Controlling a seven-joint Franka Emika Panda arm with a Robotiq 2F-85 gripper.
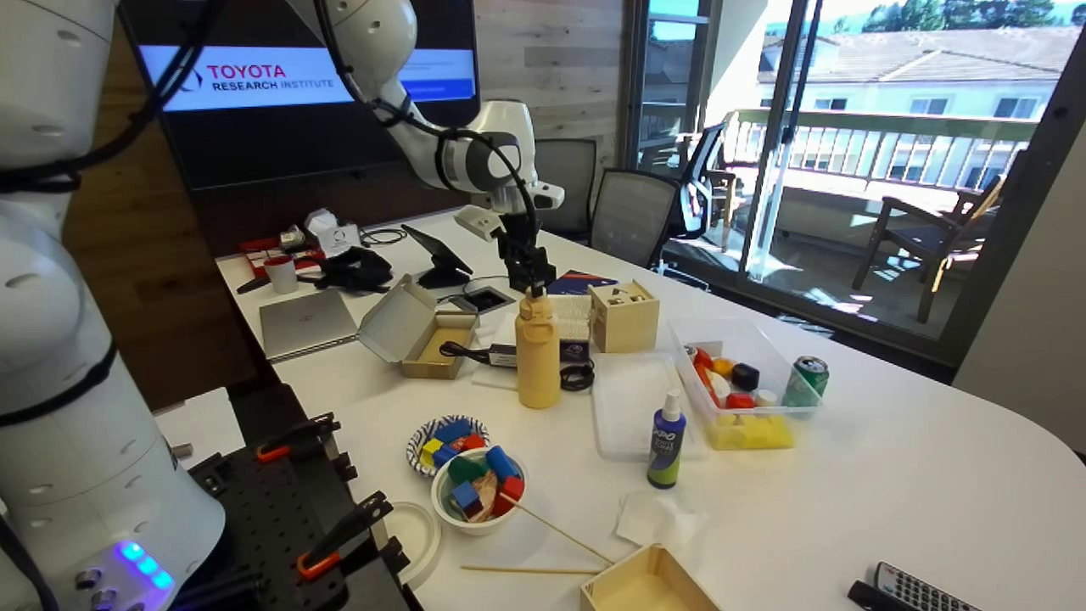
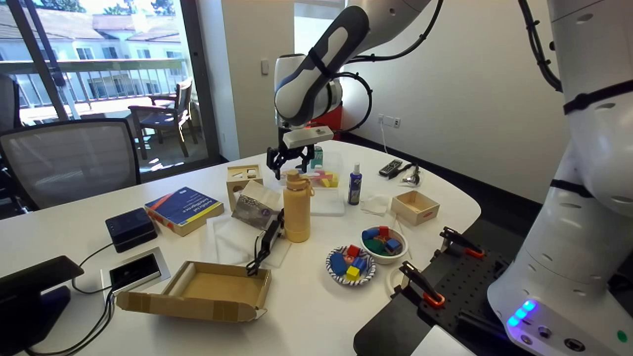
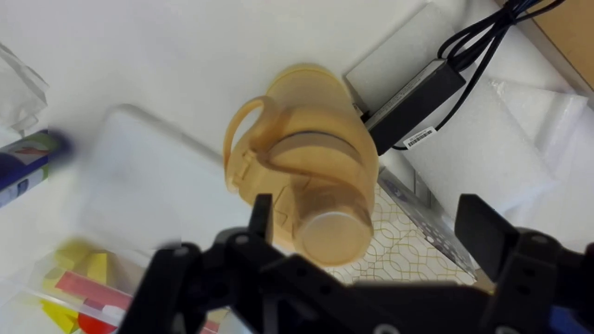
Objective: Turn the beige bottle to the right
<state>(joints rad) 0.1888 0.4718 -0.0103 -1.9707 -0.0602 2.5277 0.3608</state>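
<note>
The beige bottle (image 1: 539,361) stands upright on the table, tan-yellow with a paler round cap and a carry loop; it also shows in an exterior view (image 2: 297,212) and the wrist view (image 3: 315,116). My gripper (image 1: 534,288) points down at the bottle's top. In an exterior view my gripper (image 2: 291,173) has its two fingers spread behind and around the cap's height. In the wrist view my gripper (image 3: 366,218) is open, with the cap between the fingers, much nearer the left one. I cannot tell whether that finger touches the bottle.
A black power adapter (image 3: 413,102) and a patterned box (image 3: 399,241) lie close beside the bottle. A wooden block box (image 1: 625,318), a clear bin (image 1: 785,373), a blue spray bottle (image 1: 667,445), bowls of blocks (image 1: 479,522) and an open cardboard box (image 2: 222,284) stand around.
</note>
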